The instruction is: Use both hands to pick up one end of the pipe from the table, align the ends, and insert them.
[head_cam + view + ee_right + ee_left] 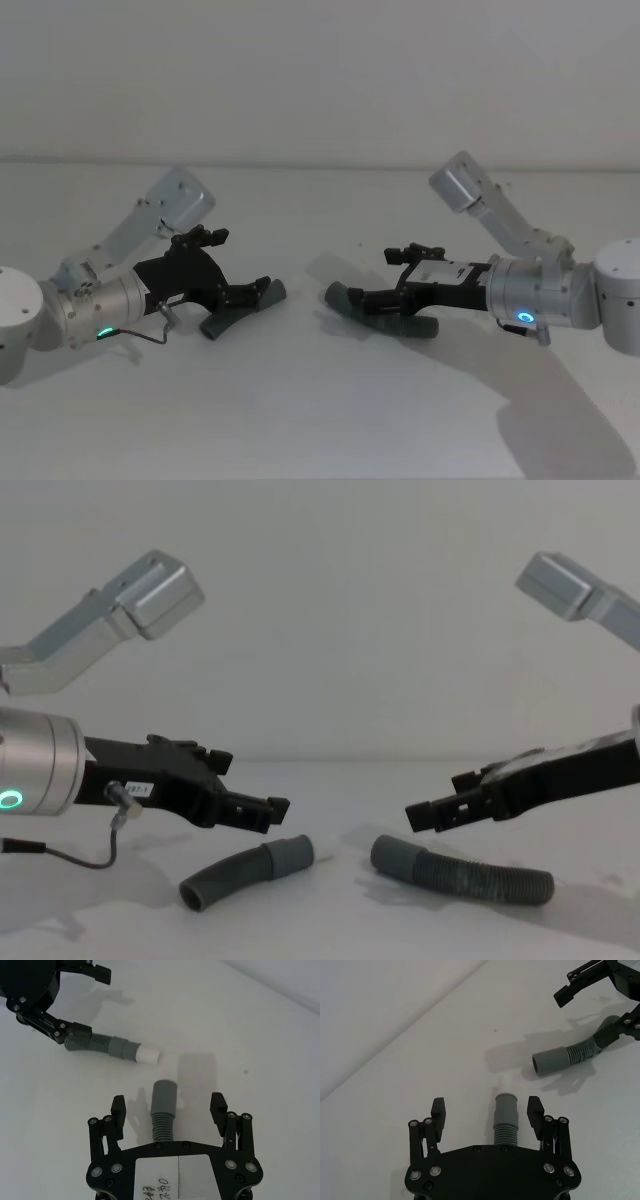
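Left claw [487, 1106] and right claw [168, 1103] hang released over ribbed dark-grey pipe pieces [232, 874] with smooth cuffs [288, 854].

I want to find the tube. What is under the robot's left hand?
The short curved pipe lies on the table under the open left hand, its smooth end poking out between the fingers. From the wrist, the hand's black body covers its other end.

Background: wall [320, 70] and table [320, 420].
A plain white wall is seen behind the matte white table; soft shadows are cast.
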